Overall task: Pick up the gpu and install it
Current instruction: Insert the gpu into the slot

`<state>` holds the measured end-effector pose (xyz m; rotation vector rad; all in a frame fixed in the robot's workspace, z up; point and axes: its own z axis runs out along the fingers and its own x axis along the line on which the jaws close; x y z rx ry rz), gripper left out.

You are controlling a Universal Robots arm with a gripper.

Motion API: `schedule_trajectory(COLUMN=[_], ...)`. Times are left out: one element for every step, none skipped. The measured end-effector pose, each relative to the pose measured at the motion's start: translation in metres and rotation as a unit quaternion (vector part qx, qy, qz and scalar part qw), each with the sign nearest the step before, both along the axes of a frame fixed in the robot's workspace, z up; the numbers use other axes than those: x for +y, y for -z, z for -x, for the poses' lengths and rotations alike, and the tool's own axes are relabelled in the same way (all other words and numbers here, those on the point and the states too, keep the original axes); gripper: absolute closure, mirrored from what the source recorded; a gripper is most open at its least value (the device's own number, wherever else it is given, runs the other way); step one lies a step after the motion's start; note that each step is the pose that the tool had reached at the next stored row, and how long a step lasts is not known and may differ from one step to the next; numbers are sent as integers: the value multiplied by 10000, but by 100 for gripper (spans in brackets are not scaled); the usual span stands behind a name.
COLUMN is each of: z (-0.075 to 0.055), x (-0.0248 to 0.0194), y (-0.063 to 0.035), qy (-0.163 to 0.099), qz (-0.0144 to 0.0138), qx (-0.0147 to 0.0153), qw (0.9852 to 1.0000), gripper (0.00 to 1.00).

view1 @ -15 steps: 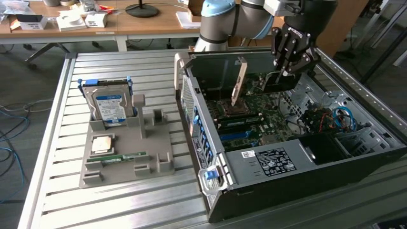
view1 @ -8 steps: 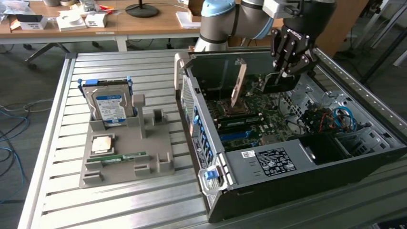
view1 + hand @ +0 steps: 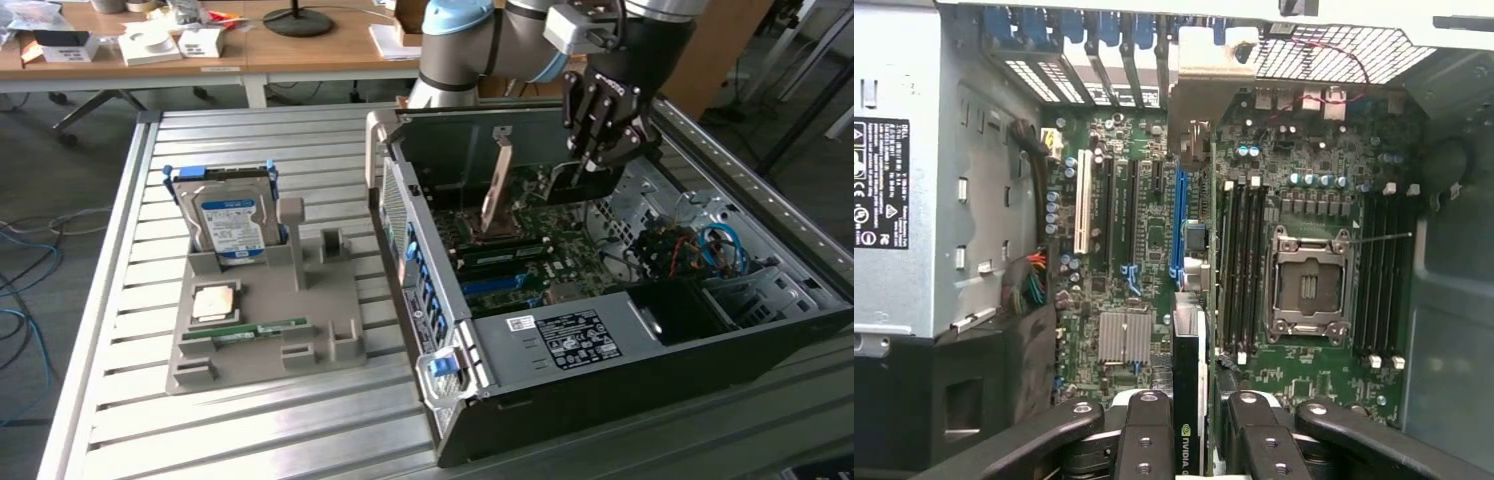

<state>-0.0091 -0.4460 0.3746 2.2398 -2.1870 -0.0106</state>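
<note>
The gpu stands on edge inside the open computer case, over the motherboard, its tan-brown end showing in the exterior view. My gripper reaches down into the case at the card's other end. In the wrist view the gpu runs edge-on between my fingers, and my gripper is shut on it. The card lines up over the long blue slot, and its metal bracket sits near the case's rear wall. Whether the card touches the slot I cannot tell.
On the exterior view's left, a grey fixture on the slatted metal table holds a silver hard drive, a green memory stick and a small square chip. The processor socket lies beside the card. Cables fill the case's right side.
</note>
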Motion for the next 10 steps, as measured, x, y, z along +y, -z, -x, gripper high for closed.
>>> schedule_trajectory(z=[3,5,6,8,9,9,9,9,9,9], x=[0,0,0,0,0,0,0,0,0,0], y=[13,25,35,44,48,48,48,48,48,49], qy=[0,0,-1,0,0,0,0,0,0,0], qz=[0,0,0,1,1,1,1,1,1,0], qx=[-1,-2,-2,-2,-2,-1,-2,-2,-2,-2], qw=[10000,10000,10000,10000,10000,10000,10000,10000,10000,10000], gripper=[74,74,74,74,74,74,74,74,74,74])
